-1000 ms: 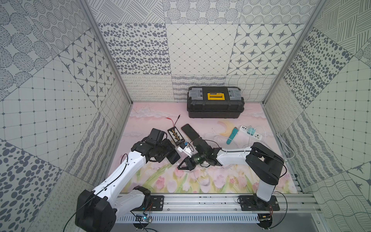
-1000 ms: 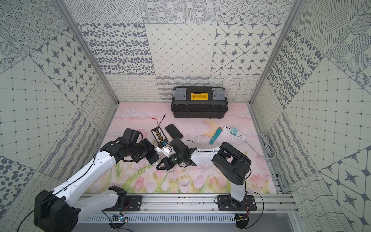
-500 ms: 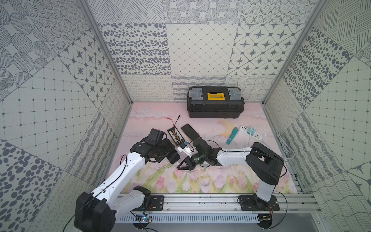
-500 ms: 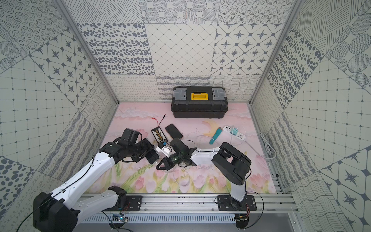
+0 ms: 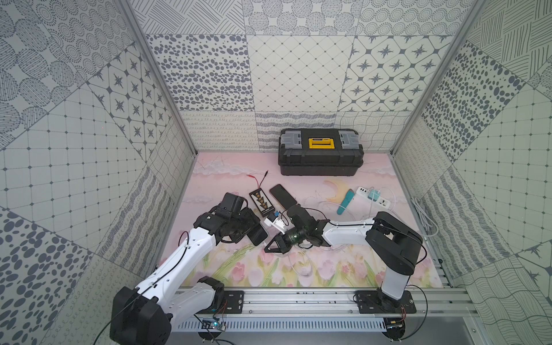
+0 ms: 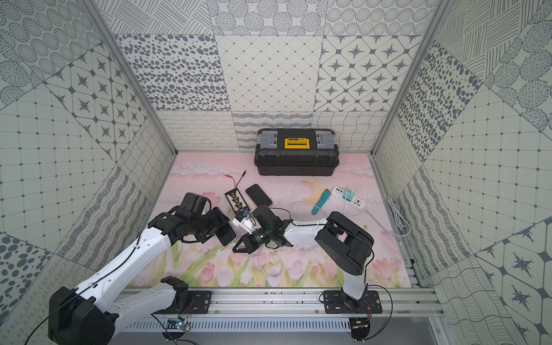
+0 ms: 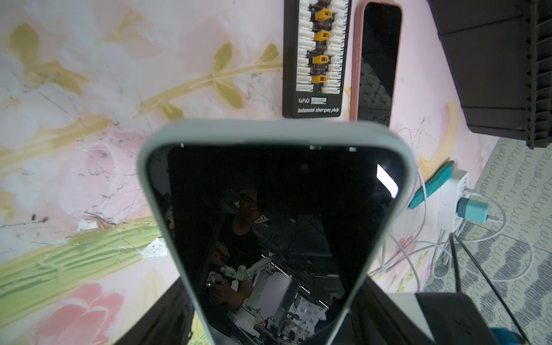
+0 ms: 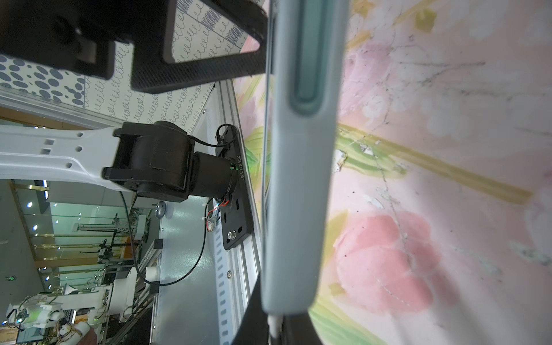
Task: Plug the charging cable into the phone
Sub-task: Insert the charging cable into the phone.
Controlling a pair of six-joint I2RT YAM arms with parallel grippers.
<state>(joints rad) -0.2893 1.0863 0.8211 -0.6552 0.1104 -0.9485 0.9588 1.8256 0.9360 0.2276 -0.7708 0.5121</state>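
Here the left gripper [image 5: 251, 230] clamps wide around the phone [image 7: 268, 209] while the right gripper [image 5: 271, 244] pinches the charging cable [image 8: 273, 326]

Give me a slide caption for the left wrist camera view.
Pale-cased phone fills the view, screen dark; beyond it lie a balance charging board and a pink-cased phone.
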